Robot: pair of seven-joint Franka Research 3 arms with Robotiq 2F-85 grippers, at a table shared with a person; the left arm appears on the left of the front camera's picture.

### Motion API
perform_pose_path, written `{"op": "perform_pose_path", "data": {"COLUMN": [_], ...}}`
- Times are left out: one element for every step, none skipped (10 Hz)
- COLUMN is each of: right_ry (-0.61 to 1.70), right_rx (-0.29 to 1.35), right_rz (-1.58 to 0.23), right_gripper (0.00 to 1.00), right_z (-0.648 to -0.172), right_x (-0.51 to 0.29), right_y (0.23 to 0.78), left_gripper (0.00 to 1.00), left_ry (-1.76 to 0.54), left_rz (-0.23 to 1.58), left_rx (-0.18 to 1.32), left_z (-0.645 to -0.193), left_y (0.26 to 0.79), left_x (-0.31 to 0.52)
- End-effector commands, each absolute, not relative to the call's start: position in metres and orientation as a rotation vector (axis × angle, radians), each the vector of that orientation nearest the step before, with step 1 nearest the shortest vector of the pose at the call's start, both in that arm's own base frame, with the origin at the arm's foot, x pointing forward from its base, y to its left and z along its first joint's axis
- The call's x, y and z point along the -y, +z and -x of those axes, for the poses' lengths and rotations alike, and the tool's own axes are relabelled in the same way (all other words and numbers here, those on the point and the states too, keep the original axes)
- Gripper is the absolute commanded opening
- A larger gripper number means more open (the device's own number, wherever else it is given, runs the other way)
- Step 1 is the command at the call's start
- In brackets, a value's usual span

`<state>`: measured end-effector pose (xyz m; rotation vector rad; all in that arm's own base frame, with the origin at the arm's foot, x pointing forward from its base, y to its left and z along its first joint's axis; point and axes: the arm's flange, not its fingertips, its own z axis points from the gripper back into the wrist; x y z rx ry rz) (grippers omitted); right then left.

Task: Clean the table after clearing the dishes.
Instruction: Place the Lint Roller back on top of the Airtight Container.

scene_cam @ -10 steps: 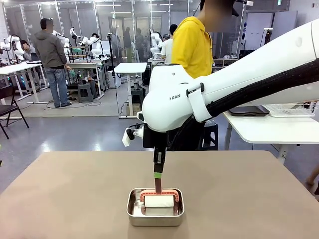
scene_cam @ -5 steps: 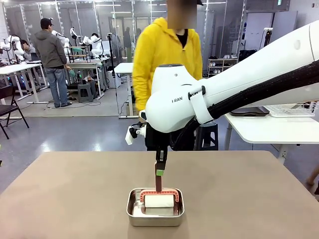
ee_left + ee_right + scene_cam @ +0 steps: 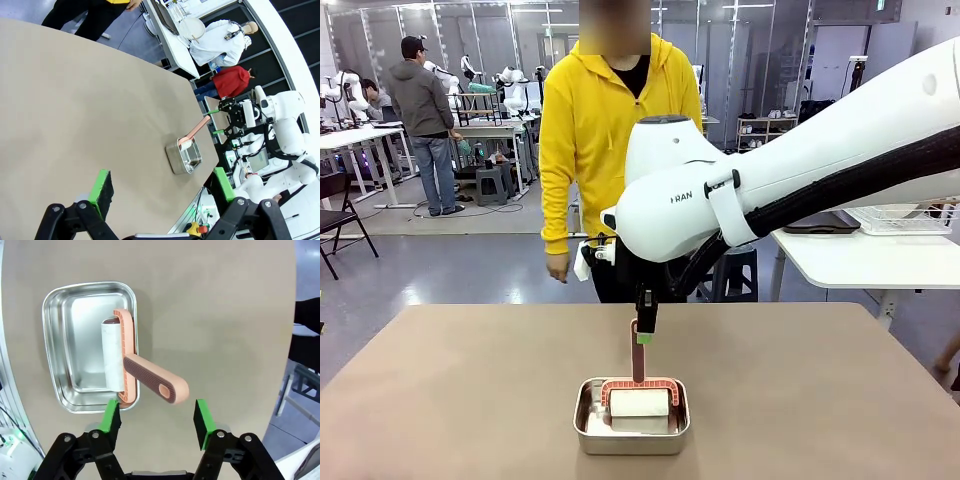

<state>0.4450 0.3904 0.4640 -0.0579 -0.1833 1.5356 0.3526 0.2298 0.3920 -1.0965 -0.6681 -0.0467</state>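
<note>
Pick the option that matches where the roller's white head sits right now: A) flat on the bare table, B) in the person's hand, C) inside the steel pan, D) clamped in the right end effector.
C: the roller lies with its white head in the steel pan, handle sticking out over the rim, the right end effector open above it.

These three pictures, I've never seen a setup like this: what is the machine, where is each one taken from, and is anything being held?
The machine is two white robot arms at a brown table. The wide picture is taken from between the arms, looking across at a person in a yellow hoodie. The other two come from cameras on the wrists, looking along each gripper's green-padded fingers. On the table sits a small steel pan with a lint roller in it, its white roll in the pan and its pink handle sticking up. The right gripper hangs open above that handle, holding nothing. The left gripper is open too, off to the side, above bare tabletop.
</note>
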Motion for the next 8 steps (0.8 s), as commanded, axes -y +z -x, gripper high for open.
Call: {"op": "perform_pose_path", "data": {"right_ry": [1.533,1.535,1.53,1.53,1.528,1.525,1.524,1.54], "right_rx": [0.224,0.233,0.252,0.268,0.275,0.276,0.251,0.268], "right_rz": [0.108,0.127,0.136,0.137,0.139,0.135,0.112,0.115], "right_gripper": [0.9,1.0,1.0,1.0,1.0,1.0,1.0,1.0], "right_z": [-0.434,-0.432,-0.43,-0.428,-0.426,-0.425,-0.427,-0.433], "right_x": [-0.387,-0.386,-0.384,-0.383,-0.382,-0.381,-0.381,-0.385], "right_y": [0.481,0.489,0.498,0.502,0.504,0.505,0.501,0.511], "left_gripper": [1.0,1.0,1.0,1.0,1.0,1.0,1.0,1.0], "left_ry": [-0.04,-0.04,-0.04,-0.04,-0.04,-0.04,-0.04,-0.04], "left_rz": [1.09,1.09,1.09,1.09,1.09,1.09,1.09,1.09], "left_rx": [0.68,0.68,0.68,0.68,0.68,0.68,0.68,0.68], "left_z": [-0.351,-0.351,-0.351,-0.351,-0.351,-0.351,-0.351,-0.351], "left_y": [0.393,0.393,0.393,0.393,0.393,0.393,0.393,0.393], "left_x": [-0.23,-0.23,-0.23,-0.23,-0.23,-0.23,-0.23,-0.23]}}
